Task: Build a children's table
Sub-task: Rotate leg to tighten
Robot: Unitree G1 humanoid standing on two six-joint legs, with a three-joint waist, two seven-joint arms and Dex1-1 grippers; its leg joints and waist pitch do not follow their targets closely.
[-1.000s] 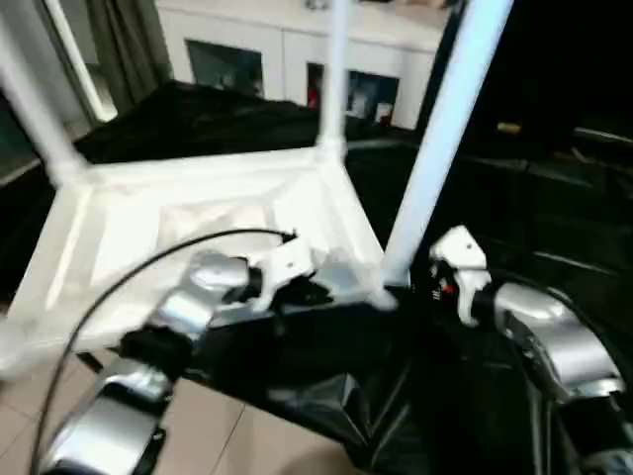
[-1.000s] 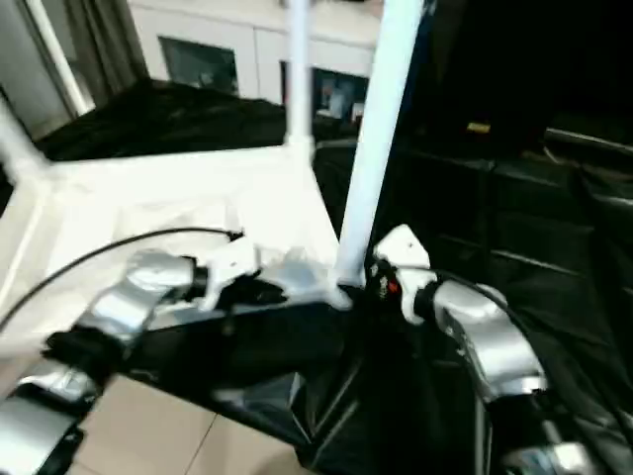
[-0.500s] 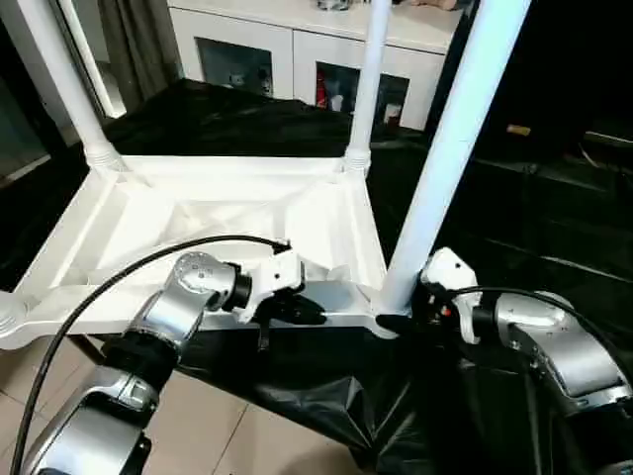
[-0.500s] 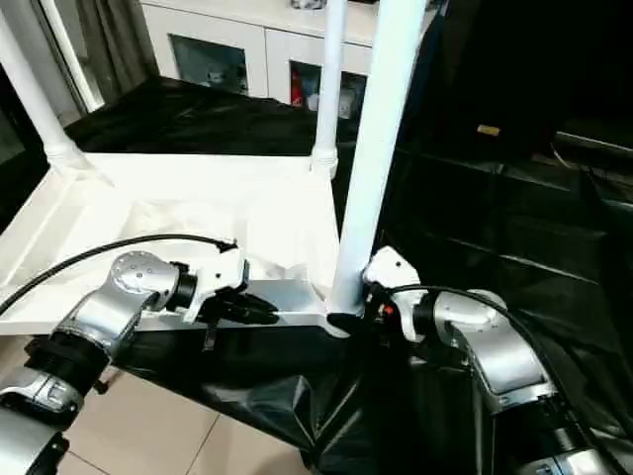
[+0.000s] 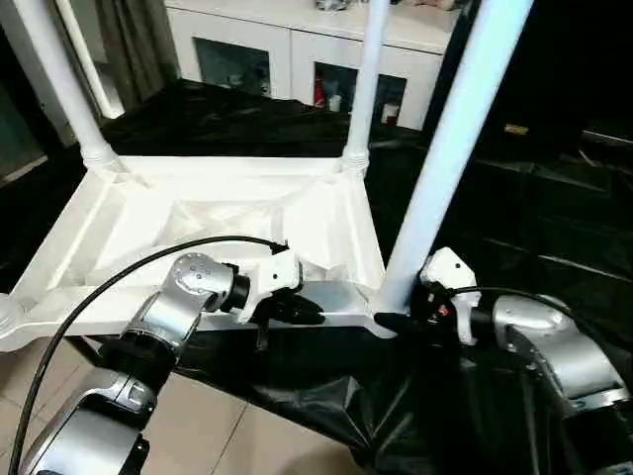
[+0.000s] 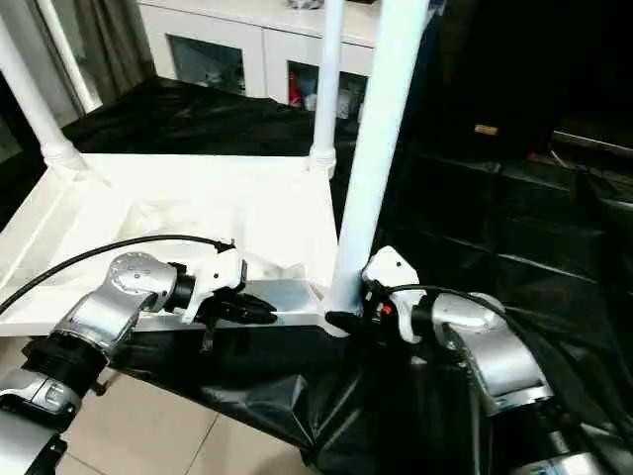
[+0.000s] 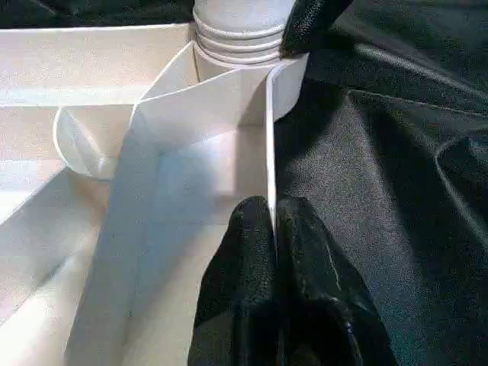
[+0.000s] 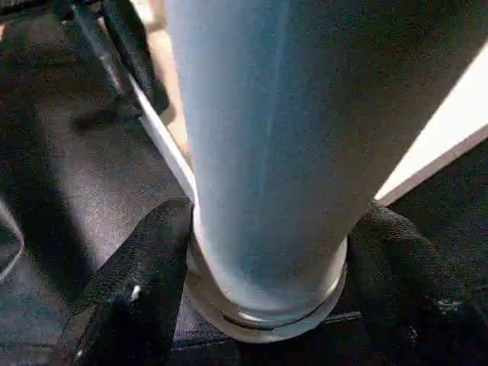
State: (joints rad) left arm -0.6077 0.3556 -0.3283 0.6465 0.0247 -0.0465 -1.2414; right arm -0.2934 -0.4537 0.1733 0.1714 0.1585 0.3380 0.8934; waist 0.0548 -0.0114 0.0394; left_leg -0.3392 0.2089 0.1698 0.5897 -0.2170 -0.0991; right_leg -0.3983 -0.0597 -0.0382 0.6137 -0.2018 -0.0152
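White plastic, ribbed underside up: your children's table (image 5: 218, 223) lies inverted on a black sheet (image 5: 554, 218), its long axis running from your left toward your right, the near long edge just in front of your arms. Legs point upward from the corner sockets. You have the near-right leg (image 5: 450, 139) rising steeply and leaning slightly to your right, the far-right leg (image 5: 364, 79) standing close to upright, and the far-left leg (image 5: 59, 79) leaning a little to the left. At the near-left corner a round socket (image 5: 8, 319) sits at the edge of the head view.

Your left gripper (image 5: 302, 314) sits on the near long rim, toward the right end. In the left wrist view its two black fingers (image 7: 252, 252) are pressed together on the thin upright rim wall, pinching it between them.

Your right gripper (image 6: 346, 322) is at the foot of the near-right leg, where the leg meets its corner socket. In the right wrist view the fingers (image 8: 145, 267) are spread, one either side of the leg's base collar, close against it; whether they squeeze it you cannot tell.

White cabinet (image 5: 297, 54) with glass doors stands beyond the sheet. Pale tile floor (image 5: 218, 426) shows beneath your left forearm.
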